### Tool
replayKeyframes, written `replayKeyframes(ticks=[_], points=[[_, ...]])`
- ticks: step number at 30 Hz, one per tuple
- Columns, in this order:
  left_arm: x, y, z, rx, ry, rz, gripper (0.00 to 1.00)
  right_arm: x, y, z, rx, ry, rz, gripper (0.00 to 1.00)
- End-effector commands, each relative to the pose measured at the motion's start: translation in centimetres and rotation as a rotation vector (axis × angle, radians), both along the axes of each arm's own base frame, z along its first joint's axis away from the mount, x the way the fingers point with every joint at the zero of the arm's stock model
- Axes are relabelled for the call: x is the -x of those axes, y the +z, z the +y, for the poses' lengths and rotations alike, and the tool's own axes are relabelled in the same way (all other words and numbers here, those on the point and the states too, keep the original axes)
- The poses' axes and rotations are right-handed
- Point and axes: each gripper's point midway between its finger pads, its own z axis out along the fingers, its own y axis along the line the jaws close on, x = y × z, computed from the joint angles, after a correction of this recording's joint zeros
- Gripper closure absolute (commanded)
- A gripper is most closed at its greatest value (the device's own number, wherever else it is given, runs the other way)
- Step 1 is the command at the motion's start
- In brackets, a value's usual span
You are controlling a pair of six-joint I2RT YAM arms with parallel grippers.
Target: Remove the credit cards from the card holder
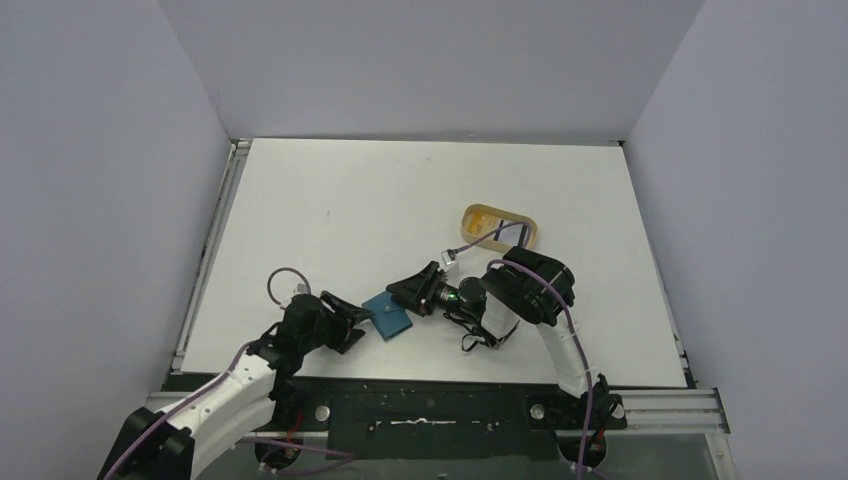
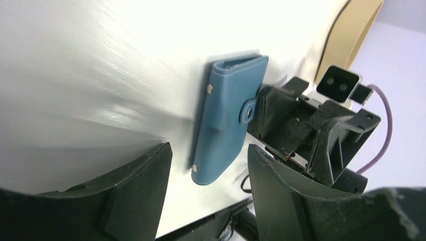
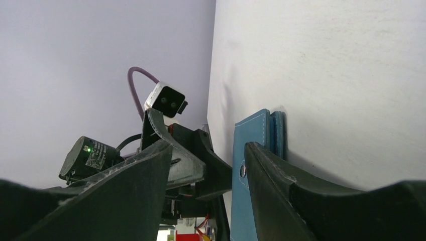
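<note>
One closed wallet point(image 1: 388, 316) on bench point(image 1: 350, 200), one tray point(image 1: 531, 236). My left fingers point(image 2: 135, 196) and right fingers point(image 3: 301, 201): both pairs spread, holding nothing.

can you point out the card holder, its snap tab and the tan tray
card holder point(image 2: 227, 123): left wrist view, middle of its teal outer face
snap tab point(image 2: 248, 110): left wrist view, rounded end of the strap at the stud
tan tray point(image 1: 505, 209): top external view, its far rim
</note>
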Motion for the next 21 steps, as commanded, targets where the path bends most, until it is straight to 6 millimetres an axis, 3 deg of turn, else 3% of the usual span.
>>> replayKeyframes(ticks=[1, 9, 14, 21], points=[[1.5, -3.5, 4.9, -0.269, 0.092, 0.086, 0.44, 2.2, -7.8, -2.0, 0.222, 0.023, 0.035, 0.41], [1.3, -5.2, 3.2, -0.248, 0.028, 0.144, 0.43, 2.3, -7.7, -1.8, 0.217, 0.029, 0.035, 0.41], [0.4, -5.1, 1.2, -0.195, -0.011, 0.135, 0.44, 2.2, -7.6, -1.9, 0.217, 0.025, 0.034, 0.41], [-0.9, -4.1, 0.1, -0.154, -0.004, 0.098, 0.44, 2.1, -7.5, -1.7, 0.209, 0.030, 0.034, 0.41]])
